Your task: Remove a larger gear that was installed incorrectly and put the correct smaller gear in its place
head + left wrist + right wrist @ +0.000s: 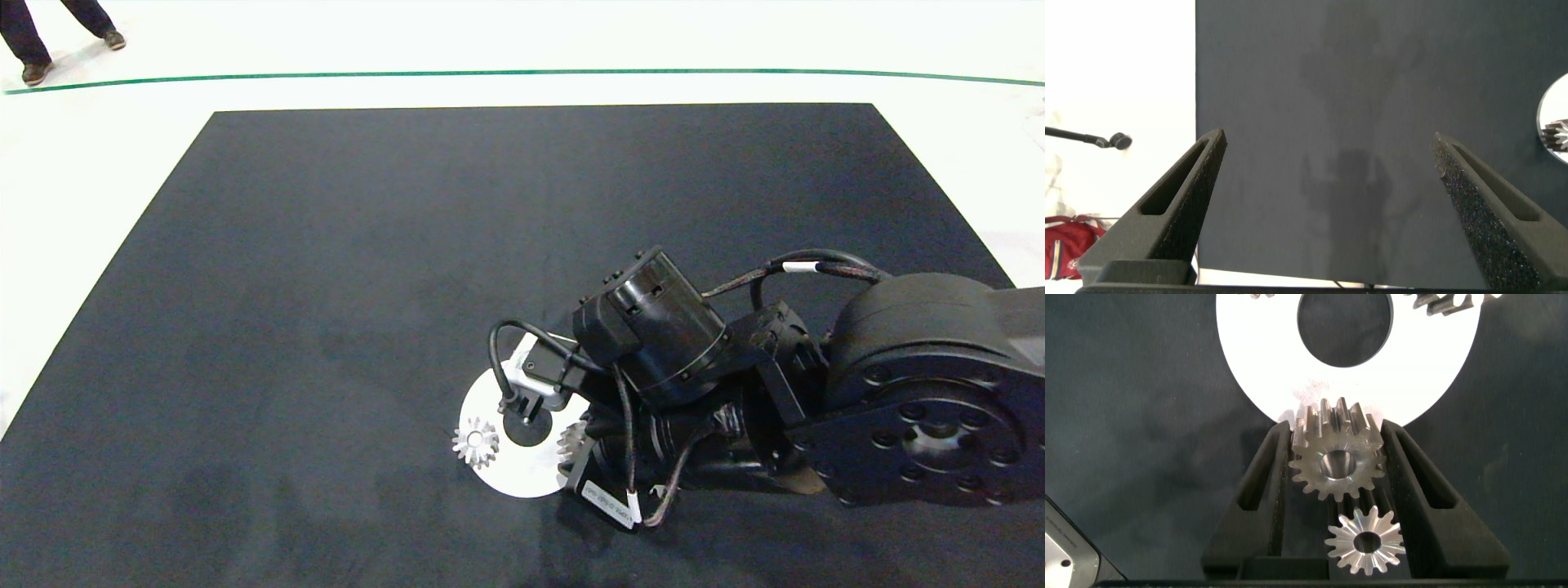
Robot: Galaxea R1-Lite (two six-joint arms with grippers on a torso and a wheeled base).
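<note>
In the right wrist view my right gripper (1337, 433) is shut on the larger gear (1337, 461), a silver gear with short close teeth. It is held at the near rim of the white disc (1257, 367), which has a round centre hole. Behind it, in the gap between the fingers, the smaller gear (1365, 539) with long spiky teeth lies on the dark mat. From above, the right gripper (571, 447) sits at the disc's (522, 478) right edge with the larger gear (571, 441) partly hidden. My left gripper (1327, 155) hangs open over bare mat.
Another small gear (476, 443) stands on the disc's left side. The dark mat (326, 286) stretches far to the left and back, with white floor around it. A person's legs (33, 41) show at the far left beyond the mat.
</note>
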